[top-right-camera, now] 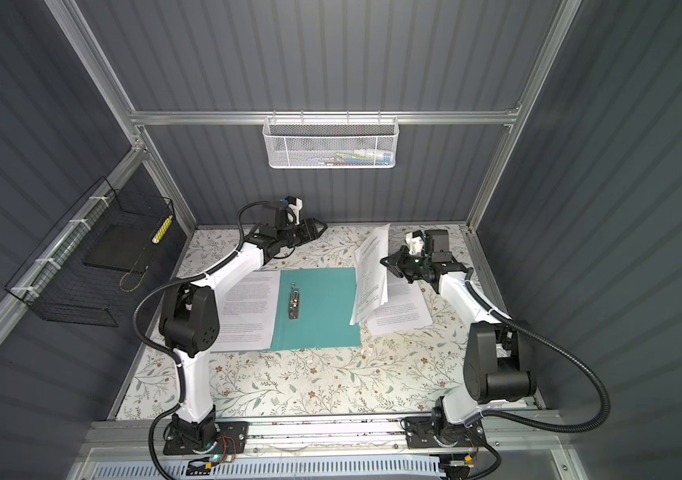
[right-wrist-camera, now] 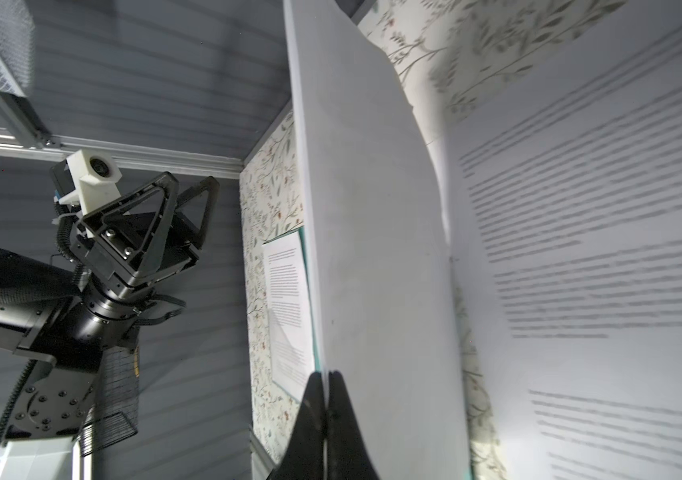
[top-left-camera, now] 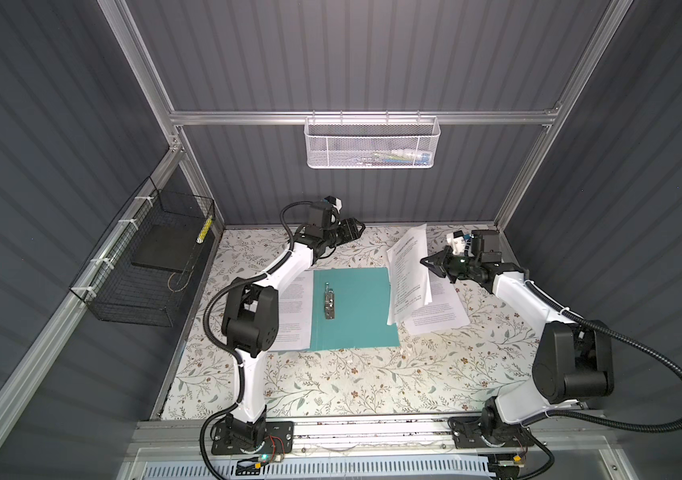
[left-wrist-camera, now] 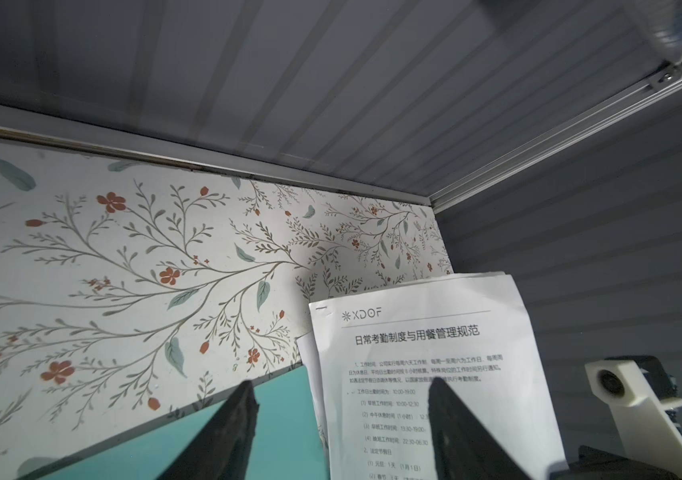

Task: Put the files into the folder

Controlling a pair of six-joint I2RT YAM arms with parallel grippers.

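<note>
Matte floral surface [top-left-camera: 331,386]. Flat teal folder [top-left-camera: 356,307] lying open at centre. Thin white printed files [top-left-camera: 408,270] standing on edge at folder's 3 o'clock, pinched in right hand [top-left-camera: 425,262], clamped together on them. Left hand [top-left-camera: 360,227] at 12 o'clock, spread apart, empty. Silver clip [top-left-camera: 328,304] inside folder.

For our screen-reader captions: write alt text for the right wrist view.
The right claw is shut on the edge of a few white sheets, held upright and curving away from the camera. Beside them lies another printed sheet, its text blurred; beyond, the left claw hangs open against the grey wall.
</note>
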